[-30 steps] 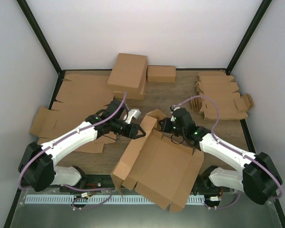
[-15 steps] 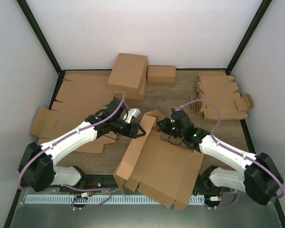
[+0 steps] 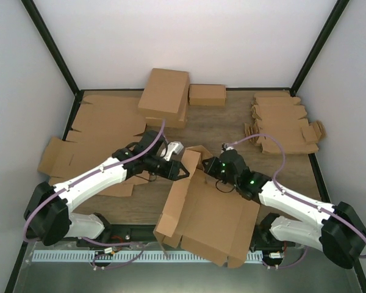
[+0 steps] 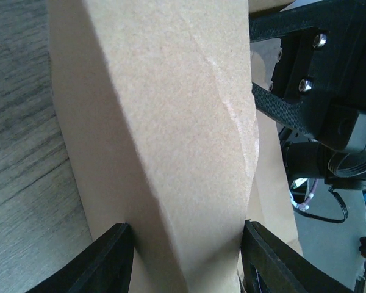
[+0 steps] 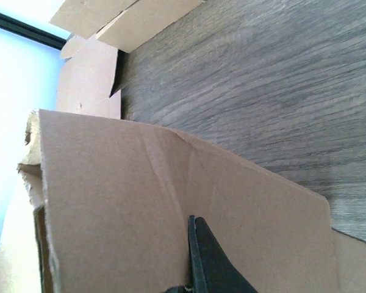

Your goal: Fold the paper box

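The paper box [image 3: 210, 213] is a large brown cardboard blank, partly folded, lying near the front edge between the arms. Its left wall [image 3: 177, 195] stands raised and a flap [image 3: 198, 152] sticks up at the far corner. My left gripper [image 3: 184, 172] grips that corner from the left; in the left wrist view [image 4: 186, 256] a bent cardboard flap [image 4: 171, 134] fills the gap between both fingers. My right gripper [image 3: 211, 166] is at the same corner from the right. In the right wrist view [image 5: 192, 250] one finger [image 5: 201, 256] presses a cardboard wall [image 5: 122, 207]; the other finger is hidden behind it.
Two folded brown boxes [image 3: 165, 91] and a small short box [image 3: 207, 94] stand at the back. A stack of notched blanks [image 3: 283, 125] lies at the right. Flat blanks [image 3: 97, 125] cover the left side. Black frame posts rise at both back corners.
The box has turned slightly and its left wall has risen steeper. Both grippers are still at the far corner flap.
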`<state>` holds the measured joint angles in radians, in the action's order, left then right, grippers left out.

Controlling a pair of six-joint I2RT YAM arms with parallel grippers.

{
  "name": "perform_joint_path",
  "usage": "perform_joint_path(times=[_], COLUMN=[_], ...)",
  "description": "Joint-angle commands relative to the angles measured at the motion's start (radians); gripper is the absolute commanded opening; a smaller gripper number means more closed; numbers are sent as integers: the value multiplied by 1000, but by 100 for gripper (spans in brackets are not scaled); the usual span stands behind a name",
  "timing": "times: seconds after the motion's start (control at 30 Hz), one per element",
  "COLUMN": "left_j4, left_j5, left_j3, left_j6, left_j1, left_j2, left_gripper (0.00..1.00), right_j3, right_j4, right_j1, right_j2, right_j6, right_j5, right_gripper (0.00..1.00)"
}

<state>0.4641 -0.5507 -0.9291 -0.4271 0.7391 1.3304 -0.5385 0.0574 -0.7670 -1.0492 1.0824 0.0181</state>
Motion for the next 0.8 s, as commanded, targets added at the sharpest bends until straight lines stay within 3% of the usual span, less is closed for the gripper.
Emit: perform_joint_path(times=[0.0,0.27,0.43,0.77], left_j4=[-44,-30,-43,-14], left_j5=[21,6,6,20], left_j3=[-1,-20,-29,-71], left_j6=[8,27,14,29], left_j1=[23,28,26,26], left_j2=[40,24,15,41], left_gripper=[51,51,51,51], right_j3=[7,127,118,114], right_j4=[14,-105,-63,36], right_j1=[-112,-125,-124,-118], right_j2=[-4,22,48,193], right_j6=[29,-140,-208,-371], right_j5=[-141,-181,-166,-77], right_gripper=[3,10,17,47])
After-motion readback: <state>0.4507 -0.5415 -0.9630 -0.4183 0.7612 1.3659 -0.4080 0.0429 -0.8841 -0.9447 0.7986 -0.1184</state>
